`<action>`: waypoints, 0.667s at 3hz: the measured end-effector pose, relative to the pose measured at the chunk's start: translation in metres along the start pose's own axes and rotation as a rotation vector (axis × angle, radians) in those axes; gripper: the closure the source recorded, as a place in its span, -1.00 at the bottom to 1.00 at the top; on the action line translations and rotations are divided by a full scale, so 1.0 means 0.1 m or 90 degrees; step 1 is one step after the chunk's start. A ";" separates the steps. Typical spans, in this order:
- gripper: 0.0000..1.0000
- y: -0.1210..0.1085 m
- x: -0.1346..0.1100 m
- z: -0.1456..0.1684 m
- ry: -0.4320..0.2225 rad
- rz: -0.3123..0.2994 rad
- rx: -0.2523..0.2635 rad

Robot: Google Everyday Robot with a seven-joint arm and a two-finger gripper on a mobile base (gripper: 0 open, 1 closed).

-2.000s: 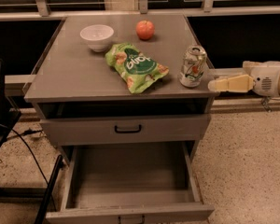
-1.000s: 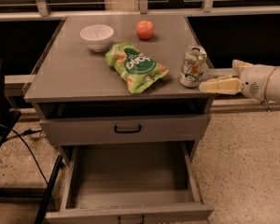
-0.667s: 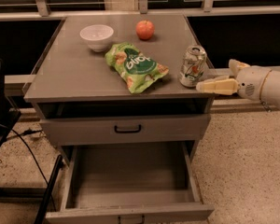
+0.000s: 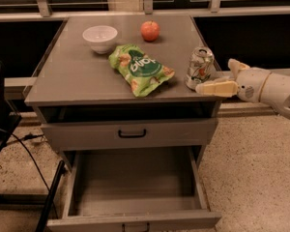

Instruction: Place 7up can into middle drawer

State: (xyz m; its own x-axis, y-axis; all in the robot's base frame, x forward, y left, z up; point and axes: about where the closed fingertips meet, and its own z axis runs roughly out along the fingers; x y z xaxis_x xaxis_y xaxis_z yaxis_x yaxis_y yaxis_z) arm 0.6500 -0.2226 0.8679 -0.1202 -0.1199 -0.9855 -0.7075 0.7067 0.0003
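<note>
End effector (image 4: 214,75) sits spread open just beside 7up can (image 4: 199,67), holding nothing.

The grey tabletop (image 4: 72,79) carries a white bowl (image 4: 100,37), a red apple (image 4: 150,31), a green crisp bag (image 4: 140,69) and, near its right edge, the upright 7up can (image 4: 199,67). The hand (image 4: 215,76), fingers apart, is just beside the can.

The can (image 4: 199,67) has a shiny bare-metal top and glossy printed sides. Just right of it, at the cabinet's edge, the gripper (image 4: 213,74), fingers apart, looks like smooth matt cream plastic. The cabinet top (image 4: 77,76) and the open drawer (image 4: 135,182) are plain matt grey. The crisp bag (image 4: 140,69) is crinkled glossy film, the bowl (image 4: 100,36) smooth white, and the floor (image 4: 251,178) speckled stone.
</note>
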 end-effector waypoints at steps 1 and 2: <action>-1.00 0.07 -0.07 0.10 -0.001 -0.017 -0.012; -1.00 0.15 -0.15 0.18 0.004 -0.031 -0.020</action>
State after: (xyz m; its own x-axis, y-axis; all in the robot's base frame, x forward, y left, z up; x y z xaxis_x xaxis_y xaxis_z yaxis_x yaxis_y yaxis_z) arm 0.6536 -0.1973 0.8797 -0.0895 -0.1573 -0.9835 -0.7345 0.6773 -0.0415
